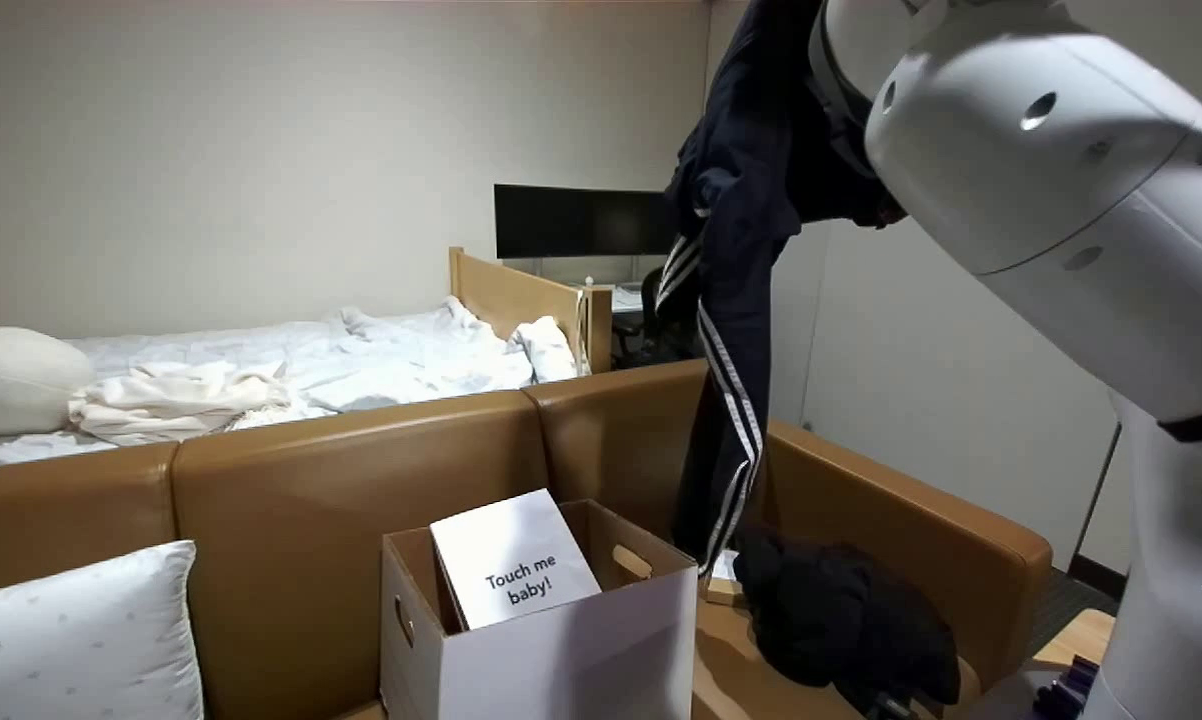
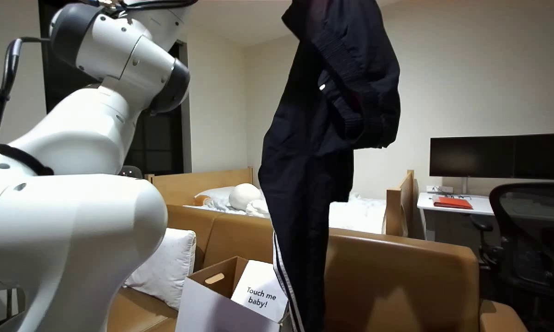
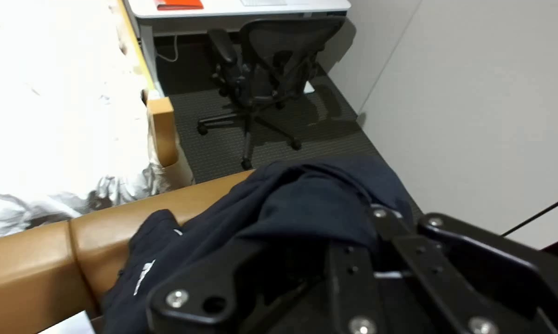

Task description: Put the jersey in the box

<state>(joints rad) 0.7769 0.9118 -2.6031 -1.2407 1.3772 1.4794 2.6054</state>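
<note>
The gripper [image 3: 314, 248] pinches the jersey [image 1: 736, 285], which dangles beneath it, so best lift its lower end clear, centre over the box [image 1: 566, 660] — below and off to one side — then lower slowly, letting it fold inside.

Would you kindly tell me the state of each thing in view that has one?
Jersey: hanging limp.
End effector: shut on the jersey.
Box: upright, open on top.
White card: tilted, in the box.
Black bundle: crumpled on the sofa.
White pillow: propped against the sofa back.
Monitors: screens dark.
Bed covers: rumpled.
</note>
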